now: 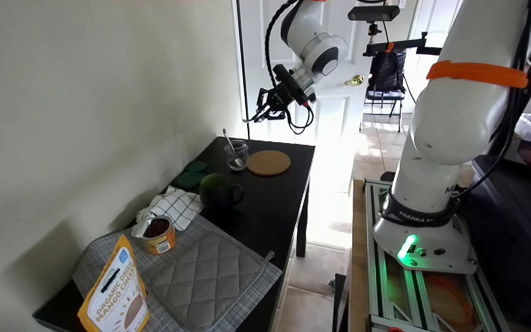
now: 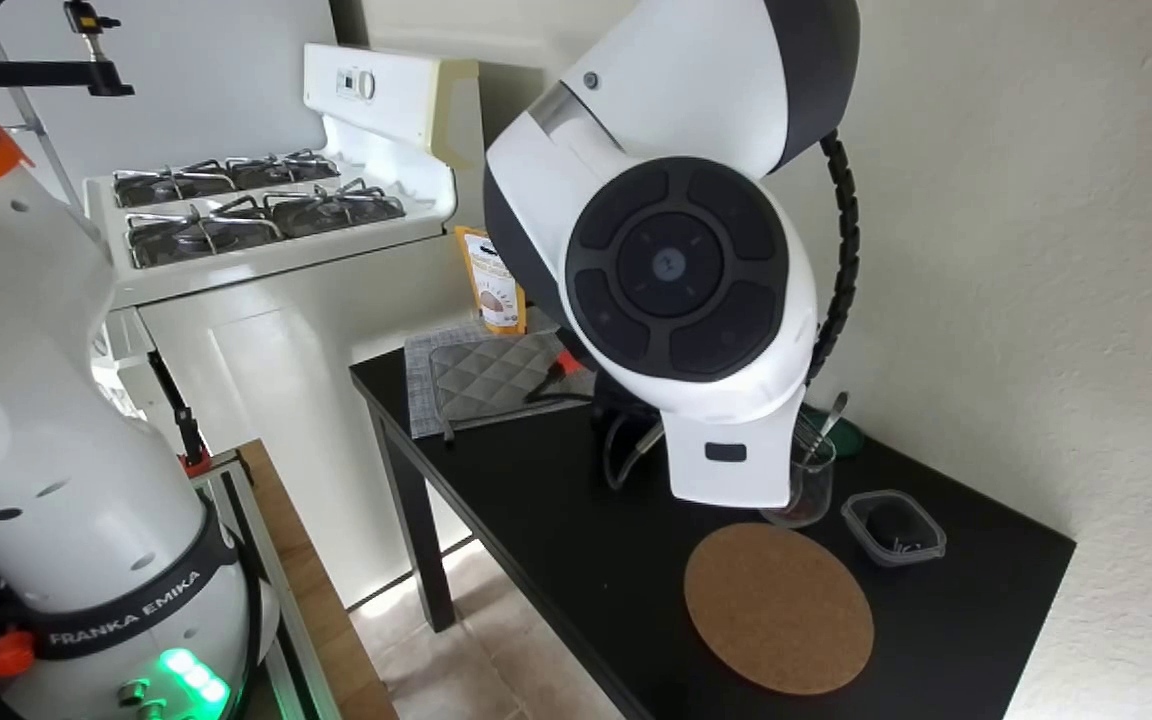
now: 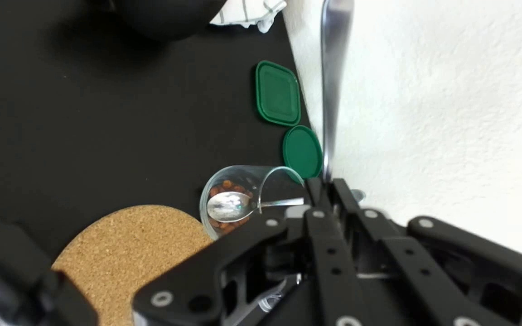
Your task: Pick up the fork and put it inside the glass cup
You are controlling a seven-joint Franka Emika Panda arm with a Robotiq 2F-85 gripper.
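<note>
My gripper (image 1: 257,118) is up in the air above the table, beyond and a little right of the glass cup (image 1: 242,159). In the wrist view my gripper (image 3: 327,183) is shut on the fork (image 3: 332,81), a thin shiny metal handle pointing away from the fingers. Its tines do not show. The clear glass cup also shows in the wrist view (image 3: 247,174), holding a spoon (image 3: 229,206) and some brown bits. In an exterior view the cup (image 2: 813,495) is partly hidden by my wrist, which also hides the fingers.
A round brown disc (image 1: 268,163) lies beside the cup. A clear container (image 2: 893,527) stands near the wall. Green lids (image 3: 278,93), a dark mug (image 1: 217,191), a checked cloth (image 1: 178,207), an opened can (image 1: 158,235) and a pouch (image 1: 117,295) line the wall side.
</note>
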